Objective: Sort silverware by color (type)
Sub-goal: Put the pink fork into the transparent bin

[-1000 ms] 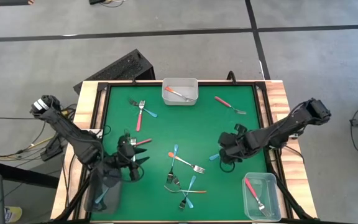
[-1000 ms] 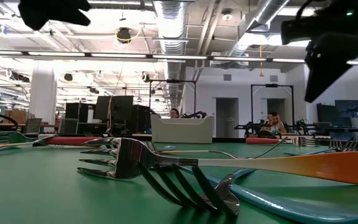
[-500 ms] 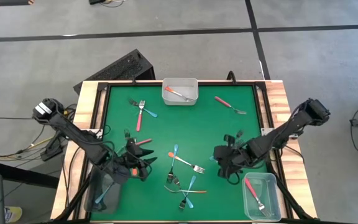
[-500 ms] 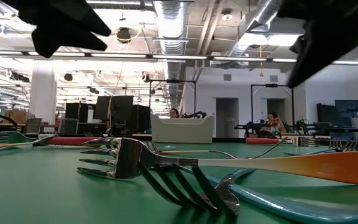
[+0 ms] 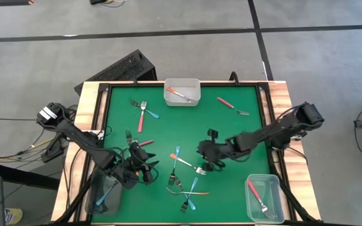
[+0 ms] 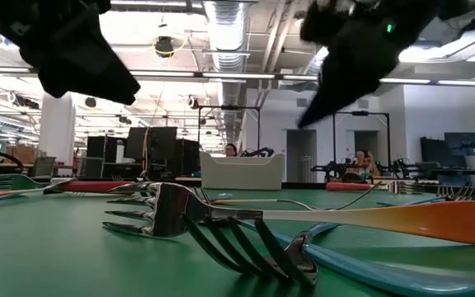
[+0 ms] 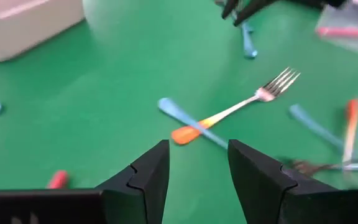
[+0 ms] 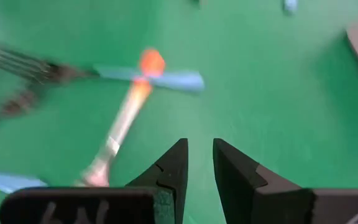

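Note:
Small forks with silver tines lie scattered on the green mat. An orange-handled fork (image 5: 190, 165) lies across a light blue one (image 5: 176, 154) at the middle; it shows close up in the low view (image 6: 303, 216). My left gripper (image 5: 142, 169) hovers open left of this pair, and the crossed forks (image 7: 229, 112) lie ahead of its fingers (image 7: 197, 152). My right gripper (image 5: 209, 154) hovers just right of the pair, open by a narrow gap (image 8: 201, 146), with the orange handle (image 8: 129, 106) ahead of it. Neither gripper holds anything.
A heap of forks (image 5: 182, 188) lies near the near edge. More forks lie far left (image 5: 142, 110) and far right (image 5: 232, 105). Clear bins stand at the far edge (image 5: 181, 99), near right (image 5: 274, 188) and near left (image 5: 96, 201), each with a fork inside.
My right gripper has swung from the right part of the mat toward the table's left and now hangs by the crossed forks at the middle. My left gripper has moved a little toward the right and the near edge. No fork has moved.

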You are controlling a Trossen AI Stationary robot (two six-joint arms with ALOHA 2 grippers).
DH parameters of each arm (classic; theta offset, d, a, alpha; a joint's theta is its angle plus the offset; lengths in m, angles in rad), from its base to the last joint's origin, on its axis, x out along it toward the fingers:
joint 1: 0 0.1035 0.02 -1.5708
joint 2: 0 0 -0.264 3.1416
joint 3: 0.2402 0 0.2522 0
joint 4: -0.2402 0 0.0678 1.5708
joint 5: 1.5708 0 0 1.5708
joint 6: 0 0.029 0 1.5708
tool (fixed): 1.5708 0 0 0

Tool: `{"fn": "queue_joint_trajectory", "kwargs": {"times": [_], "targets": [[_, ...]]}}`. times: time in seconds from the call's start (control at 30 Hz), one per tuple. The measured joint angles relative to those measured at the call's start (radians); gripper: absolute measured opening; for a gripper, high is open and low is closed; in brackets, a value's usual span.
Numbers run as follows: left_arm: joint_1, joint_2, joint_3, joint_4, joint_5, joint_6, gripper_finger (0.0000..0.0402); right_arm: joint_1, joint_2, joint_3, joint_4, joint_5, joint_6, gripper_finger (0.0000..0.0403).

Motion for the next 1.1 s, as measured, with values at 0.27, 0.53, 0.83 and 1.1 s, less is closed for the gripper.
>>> {"fn": "queue_joint_trajectory", "kwargs": {"times": [0.27,0.53,0.83,1.1], "targets": [[0.202,-0.094,0.0,-0.184,0.071,0.217,0.015,-0.192,0.104,-0.001,0.136,-0.155,-0.047,0.0149],[0.525,-0.121,0.0,-0.201,0.25,0.614,0.015,-0.327,0.133,0.052,0.024,-0.152,-0.056,0.0208],[0.738,-0.121,-0.029,-0.052,0.466,0.793,0.015,-0.43,0.039,0.064,-0.112,-0.144,-0.097,0.0198],[0.691,-0.127,-0.15,0.108,0.583,0.643,0.015,-0.364,0.076,0.064,-0.101,-0.276,0.01,0.0188]]}}
